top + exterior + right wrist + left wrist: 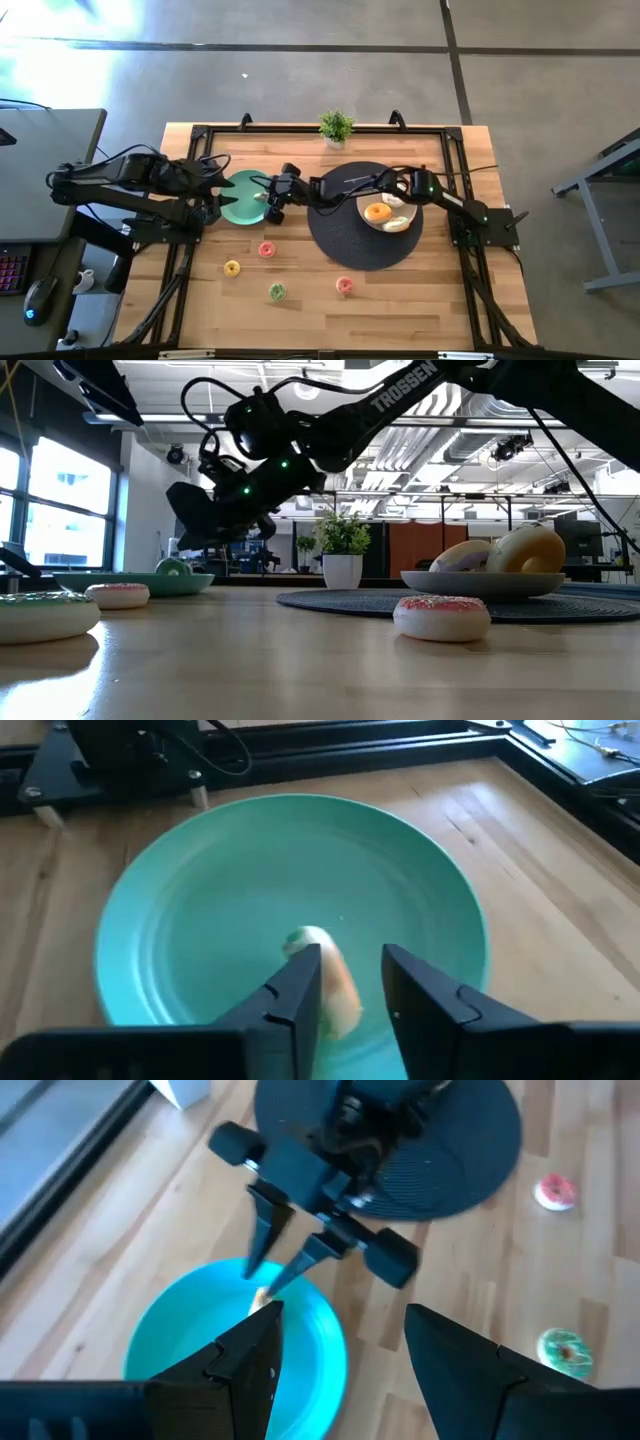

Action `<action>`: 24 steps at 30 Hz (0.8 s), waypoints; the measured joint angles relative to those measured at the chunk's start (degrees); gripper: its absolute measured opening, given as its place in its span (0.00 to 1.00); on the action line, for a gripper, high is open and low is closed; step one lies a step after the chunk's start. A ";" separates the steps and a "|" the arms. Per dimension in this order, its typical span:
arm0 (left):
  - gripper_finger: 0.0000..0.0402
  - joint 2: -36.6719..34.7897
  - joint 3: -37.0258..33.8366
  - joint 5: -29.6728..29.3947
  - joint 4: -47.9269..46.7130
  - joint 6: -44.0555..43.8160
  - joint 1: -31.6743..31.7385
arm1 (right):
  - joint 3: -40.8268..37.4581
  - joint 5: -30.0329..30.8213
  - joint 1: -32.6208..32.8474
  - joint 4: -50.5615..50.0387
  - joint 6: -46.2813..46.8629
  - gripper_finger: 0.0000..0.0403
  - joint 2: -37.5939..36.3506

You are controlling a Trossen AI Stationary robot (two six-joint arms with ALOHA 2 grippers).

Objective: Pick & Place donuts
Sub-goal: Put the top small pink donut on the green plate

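Note:
A pale donut with orange icing [328,982] stands on edge, tilted, in the teal plate [200,900], between the fingers of my right gripper [352,975]. That gripper reaches across from the right [268,203] and is slightly open. My left gripper [213,187] hovers open over the plate's left rim [160,1350]. Orange [378,211] and white [398,224] donuts lie on the beige plate [362,208]. Two pink donuts [266,249] [344,285], a yellow one [232,267] and a green one [277,291] lie flat on the wood. My right gripper comes at the donut from the table's right, slanting down, with one finger on each face. One finger [300,982] overlaps the donut's upper edge [305,940], and a strip of plate shows beside the other finger. Whether either finger touches the donut I cannot tell.
The beige plate sits on a dark round mat [340,250] right of the middle. A small potted plant [336,127] stands at the far edge. A black frame [190,240] runs around the tabletop. Bare wood lies along the near edge beyond the loose donuts.

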 joint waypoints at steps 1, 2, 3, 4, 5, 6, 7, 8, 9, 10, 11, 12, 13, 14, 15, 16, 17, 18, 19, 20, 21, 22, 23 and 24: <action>0.51 0.00 -0.20 0.78 0.17 -0.22 0.00 | -0.02 0.02 -0.02 -0.02 0.00 0.29 0.00; 0.51 0.00 -0.49 1.88 0.25 -0.25 0.00 | -0.02 0.02 -0.04 -0.05 0.00 0.30 -0.16; 0.51 0.00 -0.79 3.09 0.27 -0.27 0.00 | -0.08 0.02 -0.04 -0.67 -0.02 0.31 -0.54; 0.51 0.02 -1.11 4.24 0.37 -0.27 0.00 | -0.09 0.01 -0.01 -1.30 -0.07 0.32 -1.03; 0.51 0.02 -1.44 5.37 0.62 -0.27 0.00 | -0.09 -0.04 0.09 -2.09 -0.35 0.33 -1.85; 0.51 0.02 -1.74 6.34 0.81 -0.29 0.00 | -0.09 -0.16 0.25 -3.58 -1.08 0.34 -2.97; 0.51 0.02 -2.07 6.97 1.00 -0.31 -0.01 | -0.09 -0.69 0.35 -5.40 -2.28 0.34 -4.35; 0.51 0.00 -2.48 7.75 1.56 -0.31 -0.02 | -0.09 -1.61 0.51 -7.20 -3.59 0.34 -5.79; 0.51 0.00 -2.91 8.36 2.39 -0.41 -0.02 | -0.06 -2.32 0.71 -9.52 -4.60 0.34 -7.47; 0.51 0.02 -3.41 9.06 3.34 -0.46 -0.02 | -0.06 -3.17 0.94 -12.66 -5.30 0.34 -9.33; 0.51 0.02 -4.00 9.97 4.30 -0.47 -0.01 | -0.06 -3.71 1.28 -15.74 -5.59 0.34 -11.01; 0.51 0.01 -4.69 11.23 5.48 -0.49 0.00 | -0.06 -4.31 1.67 -18.75 -5.66 0.34 -12.92; 0.51 0.02 -5.46 12.74 6.88 -0.47 0.00 | -0.06 -4.68 2.16 -22.36 -5.70 0.34 -14.73; 0.51 0.00 -6.38 14.40 8.26 -0.47 0.00 | -0.06 -4.72 2.74 -25.72 -6.10 0.34 -16.66; 0.51 0.02 -7.22 16.21 9.76 -0.54 0.00 | -0.06 -5.28 3.37 -28.66 -6.73 0.34 -18.37; 0.51 0.06 -8.06 18.46 11.21 -0.97 0.00 | -0.06 -5.74 4.10 -31.37 -7.27 0.34 -20.01; 0.51 0.16 -8.97 20.34 12.64 -1.32 0.00 | -0.06 -6.56 4.86 -34.00 -7.77 0.34 -21.69; 0.51 0.45 -9.83 22.92 14.42 -1.51 0.00 | -0.06 -7.53 5.72 -36.19 -7.95 0.34 -22.69; 0.51 0.70 -10.73 25.33 15.93 -1.53 0.00 | -0.06 -8.67 6.61 -37.96 -8.00 0.34 -23.77; 0.51 0.88 -11.56 27.75 16.75 -1.64 0.00 | -0.06 -10.29 7.48 -39.90 -8.00 0.34 -24.66; 0.51 0.99 -12.37 29.87 17.06 -2.03 0.00 | -0.06 -11.68 8.45 -41.84 -7.85 0.34 -25.05; 0.51 1.31 -12.91 31.05 17.10 -2.78 -0.03 | -0.06 -12.87 9.44 -43.65 -7.31 0.34 -25.51; 0.51 1.83 -13.51 31.81 17.71 -3.70 -0.04 | -0.06 -13.79 10.35 -45.31 -6.40 0.34 -25.72; 0.51 2.23 -14.25 31.80 18.13 -4.79 -0.04 | -0.06 -14.16 11.34 -46.84 -5.30 0.34 -25.81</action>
